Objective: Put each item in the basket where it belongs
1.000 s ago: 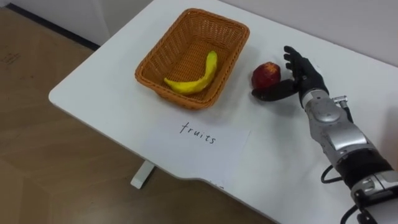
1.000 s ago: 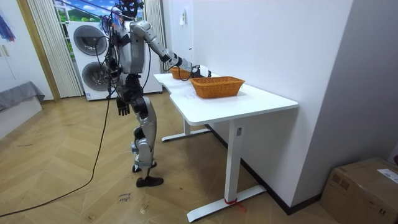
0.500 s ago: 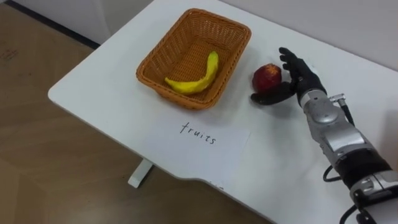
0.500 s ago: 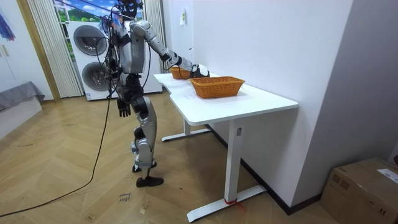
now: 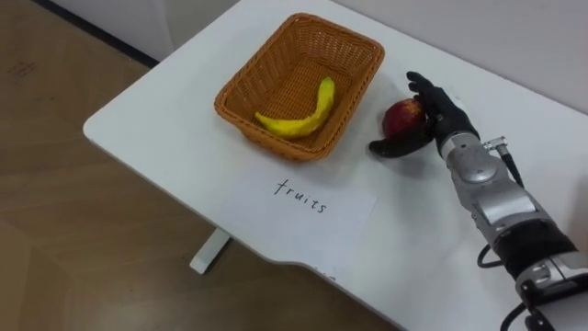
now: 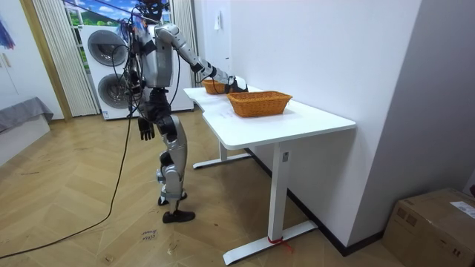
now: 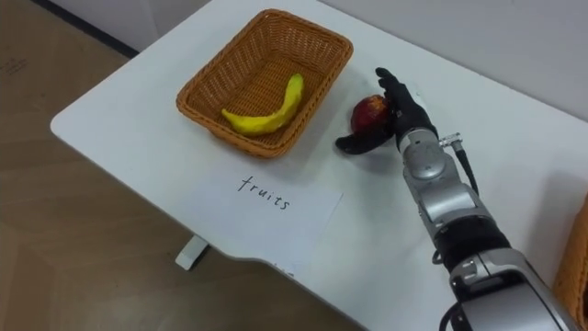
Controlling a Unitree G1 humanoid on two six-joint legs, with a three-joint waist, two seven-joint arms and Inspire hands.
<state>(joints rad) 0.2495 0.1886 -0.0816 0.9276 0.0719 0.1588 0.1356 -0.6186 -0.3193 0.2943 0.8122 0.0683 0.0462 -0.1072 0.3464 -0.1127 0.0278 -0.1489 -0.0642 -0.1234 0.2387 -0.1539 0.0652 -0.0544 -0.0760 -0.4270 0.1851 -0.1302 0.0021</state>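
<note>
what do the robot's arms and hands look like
The right hand has black fingers on a shiny silver metal wrist and forearm. The arm turns black nearer the elbow, and thin dark cables loop beside the wrist. The left hand looks dark too.

Head eyes overlook table; room camera afar.
</note>
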